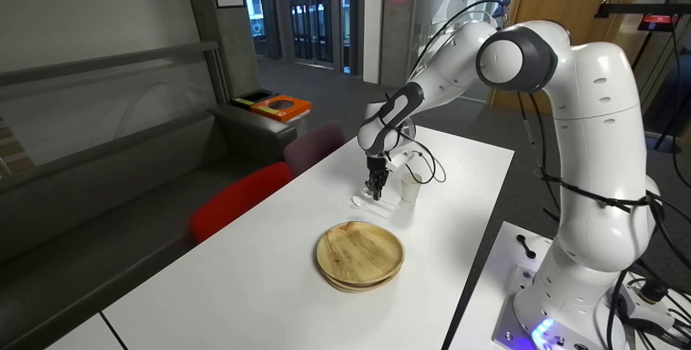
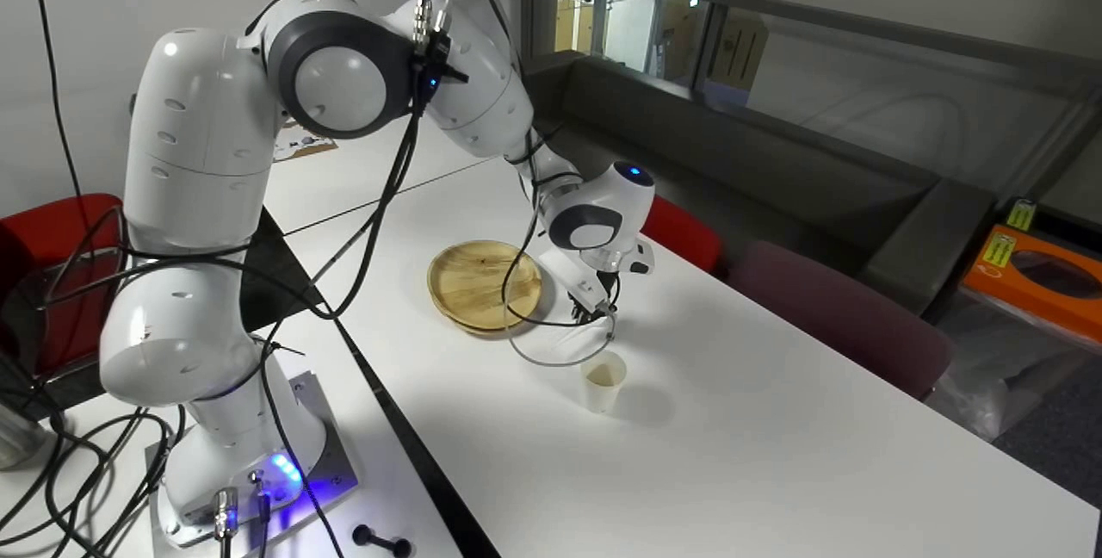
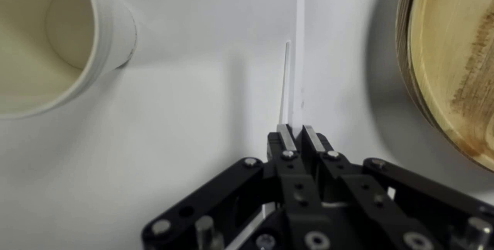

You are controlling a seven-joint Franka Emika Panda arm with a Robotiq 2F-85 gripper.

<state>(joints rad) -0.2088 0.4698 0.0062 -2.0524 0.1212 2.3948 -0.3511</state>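
My gripper point(image 3: 296, 127) points down low over the white table point(image 1: 259, 285), its fingers nearly together with a narrow gap. The fingers appear closed on a white spoon point(image 3: 285, 84). Its thin handle shows edge-on, and a blurred shadow lies off to one side. Its bowl point(image 1: 367, 192) shows beside the fingertips in an exterior view. A second white spoon point(image 3: 300, 49) lies flat close alongside, with its bowl point(image 1: 357, 200) clear of the fingers. An upright white cup point(image 3: 119, 34) stands left of the fingers in the wrist view. Stacked wooden plates point(image 3: 455, 68) are on the right.
In both exterior views a red chair point(image 1: 240, 199) and a purple chair point(image 2: 844, 313) stand along the table's far edge, before a grey sofa point(image 1: 108, 193). Loose cables point(image 2: 516, 291) hang off the arm near the cup. An orange box point(image 1: 280, 107) sits beyond the table.
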